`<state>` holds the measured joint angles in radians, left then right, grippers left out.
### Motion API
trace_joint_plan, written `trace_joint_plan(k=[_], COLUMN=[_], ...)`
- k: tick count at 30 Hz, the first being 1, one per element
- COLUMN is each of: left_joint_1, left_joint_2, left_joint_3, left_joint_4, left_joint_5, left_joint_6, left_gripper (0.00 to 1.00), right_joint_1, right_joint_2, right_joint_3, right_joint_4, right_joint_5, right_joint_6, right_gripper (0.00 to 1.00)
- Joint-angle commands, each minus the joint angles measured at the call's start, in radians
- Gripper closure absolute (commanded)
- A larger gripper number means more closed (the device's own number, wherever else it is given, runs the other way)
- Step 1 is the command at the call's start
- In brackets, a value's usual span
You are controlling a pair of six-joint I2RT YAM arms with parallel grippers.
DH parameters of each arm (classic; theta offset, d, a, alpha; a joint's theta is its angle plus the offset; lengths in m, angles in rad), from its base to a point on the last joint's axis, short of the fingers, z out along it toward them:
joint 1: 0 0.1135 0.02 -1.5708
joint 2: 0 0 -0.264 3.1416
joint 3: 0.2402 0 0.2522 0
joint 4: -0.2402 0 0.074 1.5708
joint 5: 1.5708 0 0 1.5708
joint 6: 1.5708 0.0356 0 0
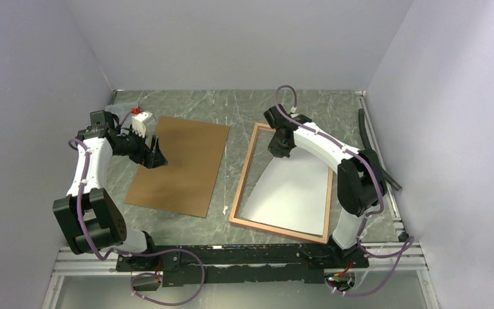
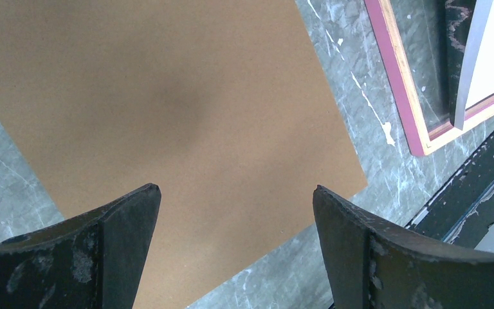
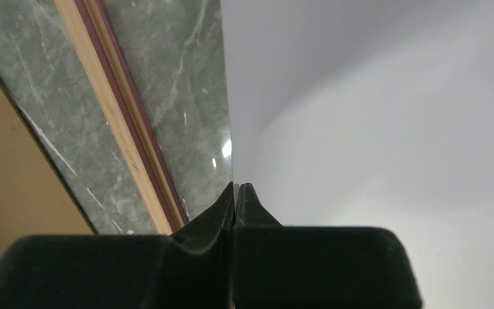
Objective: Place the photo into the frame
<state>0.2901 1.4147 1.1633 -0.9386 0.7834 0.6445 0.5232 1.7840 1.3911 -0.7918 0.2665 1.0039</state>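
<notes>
The frame point(image 1: 244, 183) lies flat at centre right with its tan back up; its pink and tan rail shows in the left wrist view point(image 2: 395, 84) and the right wrist view point(image 3: 119, 116). The photo point(image 1: 292, 190) shows only its plain white back. It sits inside the frame, tilted, with its left edge lifted. My right gripper point(image 1: 280, 149) is shut on that left edge point(image 3: 237, 187), and the white sheet point(image 3: 373, 116) fills the right half of the right wrist view. My left gripper point(image 1: 157, 156) is open and empty point(image 2: 237, 190) above the brown backing board point(image 1: 183, 174).
The backing board point(image 2: 167, 96) lies flat on the marble table, left of the frame. A small white and red object point(image 1: 140, 119) stands at the back left. A black bar point(image 1: 376, 148) runs along the right side. A metal rail point(image 1: 231, 257) runs along the near edge.
</notes>
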Motion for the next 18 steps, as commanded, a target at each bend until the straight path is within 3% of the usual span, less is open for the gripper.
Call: trace_joint_plan(k=[1,12,18], left_joint_1=[-0.005,-0.004,-0.004], left_joint_2=[-0.011,-0.012,-0.031], left_joint_3=[0.023,0.031,0.030], left_joint_4=[0.003,-0.004,-0.009], left_joint_5=[0.014,0.001,-0.002], left_joint_6=[0.027,0.028,0.062], left_gripper=[0.06,0.06,0.06], right_joint_1=[0.001,0.010,0.047], right_joint_2=[-0.032,0.017,0.054], right_joint_3=[0.001,0.059,0.102], right_joint_4=[0.024,0.046,0.038], right_joint_5=[-0.003,-0.036,-0.039], right_joint_6=[-0.051,-0.053,-0.128], right_gripper=[1.00,0.98,0.50])
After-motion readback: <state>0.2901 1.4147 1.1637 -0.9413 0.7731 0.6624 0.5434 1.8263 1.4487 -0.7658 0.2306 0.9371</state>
